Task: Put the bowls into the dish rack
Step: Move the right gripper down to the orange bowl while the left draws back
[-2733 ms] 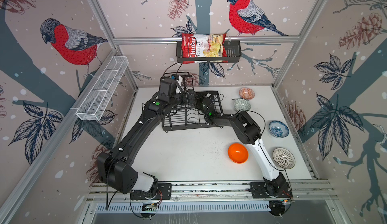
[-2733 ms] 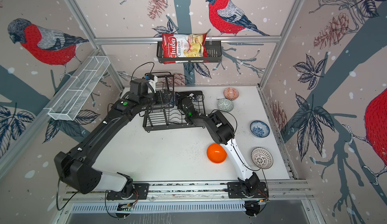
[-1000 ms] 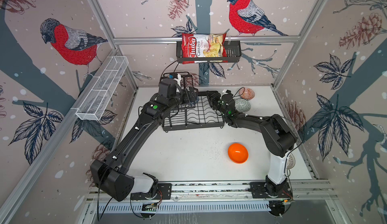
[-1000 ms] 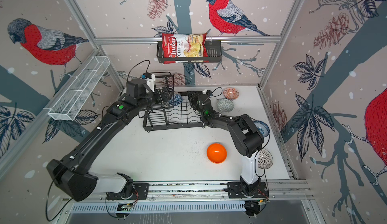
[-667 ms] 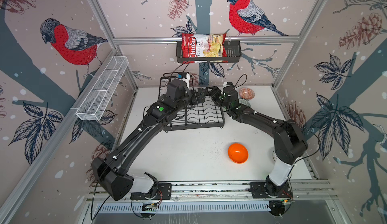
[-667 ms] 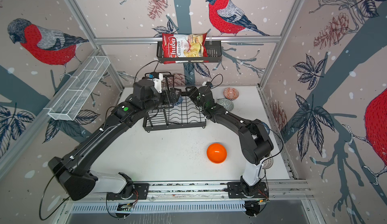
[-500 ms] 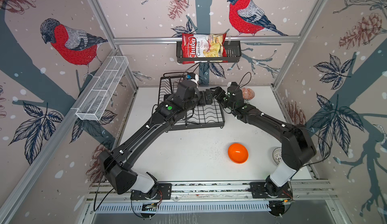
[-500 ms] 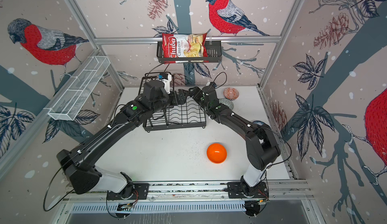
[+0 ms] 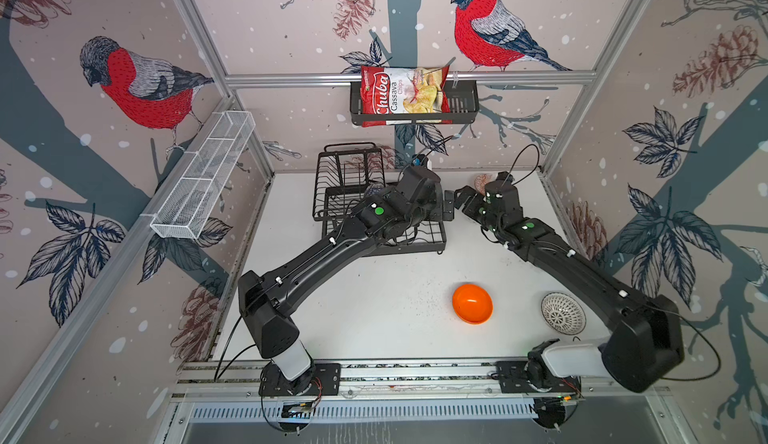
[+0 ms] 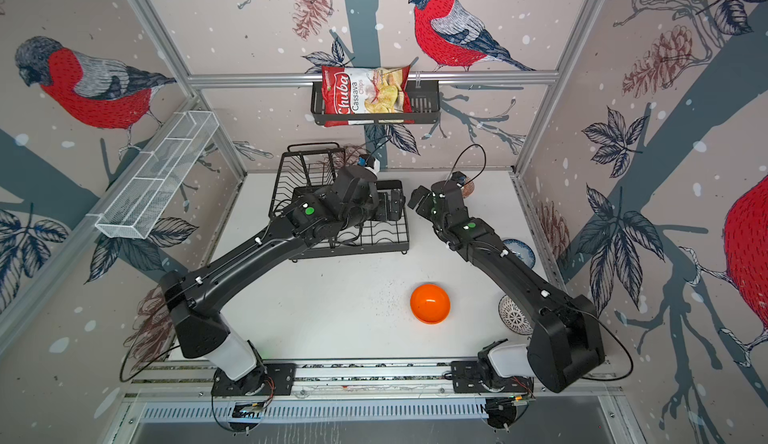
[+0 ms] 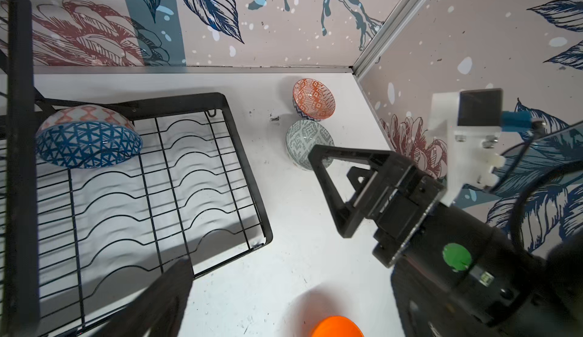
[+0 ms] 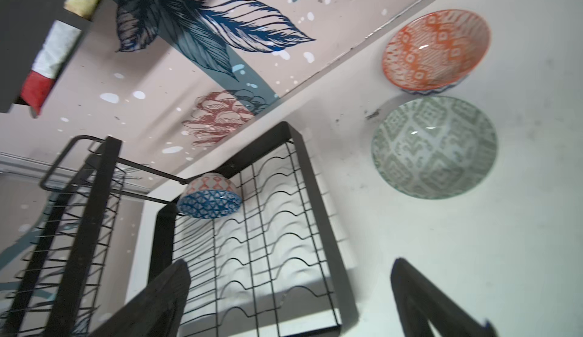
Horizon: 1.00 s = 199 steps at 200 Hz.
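The black wire dish rack point(image 9: 349, 167) point(image 10: 307, 167) stands at the back of the table. A dark-blue geometric bowl point(image 11: 88, 143) point(image 12: 209, 204) leans on its wavy base point(image 11: 189, 174) near the rear. Loose bowls: plain orange point(image 9: 472, 302) point(image 10: 429, 302), white lattice point(image 9: 563, 312), blue-flowered point(image 10: 519, 250), orange-red patterned point(image 11: 313, 99) point(image 12: 435, 50), grey-green point(image 11: 307, 144) point(image 12: 433, 146). My left gripper point(image 9: 446, 209) point(image 11: 290, 275) hangs open and empty over the rack's right edge. My right gripper point(image 9: 463, 196) point(image 12: 290, 275) faces it, open and empty, just right of the rack.
A black shelf basket with a chips bag point(image 9: 401, 97) hangs on the back wall. A white mesh basket point(image 9: 203, 176) is fixed to the left wall. The right arm point(image 9: 582, 271) covers the grey-green bowl in both top views. The two grippers nearly touch.
My right gripper opened wide and drew back from the rack to the right. The left arm swung right across the rack. The bowls have not moved.
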Each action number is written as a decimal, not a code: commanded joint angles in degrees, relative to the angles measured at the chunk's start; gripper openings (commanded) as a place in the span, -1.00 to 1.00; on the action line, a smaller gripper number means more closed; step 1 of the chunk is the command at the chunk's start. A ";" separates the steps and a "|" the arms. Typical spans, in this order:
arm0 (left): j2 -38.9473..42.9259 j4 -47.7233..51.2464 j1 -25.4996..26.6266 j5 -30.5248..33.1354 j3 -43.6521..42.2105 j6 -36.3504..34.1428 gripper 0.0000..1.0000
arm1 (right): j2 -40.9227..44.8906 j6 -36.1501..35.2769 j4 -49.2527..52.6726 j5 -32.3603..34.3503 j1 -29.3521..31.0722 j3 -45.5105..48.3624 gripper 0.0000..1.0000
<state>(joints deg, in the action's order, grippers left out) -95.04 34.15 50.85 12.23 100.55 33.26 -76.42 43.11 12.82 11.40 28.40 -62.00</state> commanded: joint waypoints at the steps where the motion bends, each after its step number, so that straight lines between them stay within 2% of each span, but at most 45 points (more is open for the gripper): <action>1: -0.42 0.80 0.21 -1.33 -0.33 1.72 0.97 | 1.91 -3.67 11.10 4.90 -0.15 0.84 0.99; 29: 0.23 -3.13 0.17 -4.88 -4.83 3.65 0.97 | 7.08 -0.73 15.93 10.17 -0.16 6.37 0.99; 52: 0.23 -3.85 0.16 -8.75 -6.93 4.80 0.97 | 12.13 4.00 17.05 11.43 -0.20 12.01 0.99; 74: 0.62 -3.83 0.27 -9.27 -8.82 5.20 0.97 | 17.96 5.32 17.76 8.79 0.07 15.33 0.99; 89: 1.32 -3.83 0.28 -9.29 -9.76 5.37 0.97 | 23.39 7.26 16.21 8.80 0.30 19.78 0.99; 119: 3.64 -5.06 0.54 -9.08 -14.13 7.32 0.97 | 32.76 8.91 13.52 4.14 0.22 28.58 0.99; 147: 5.24 -8.28 1.58 -8.68 -19.43 9.93 0.97 | 33.63 7.94 18.74 2.01 0.30 30.55 0.99; 199: 3.12 -8.08 3.71 -9.76 -20.52 11.54 0.97 | 31.38 8.91 19.94 -5.93 1.53 33.70 1.00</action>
<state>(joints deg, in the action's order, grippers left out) -91.26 27.77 54.15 3.20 80.62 43.29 -43.27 50.94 31.66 10.83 29.67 -29.76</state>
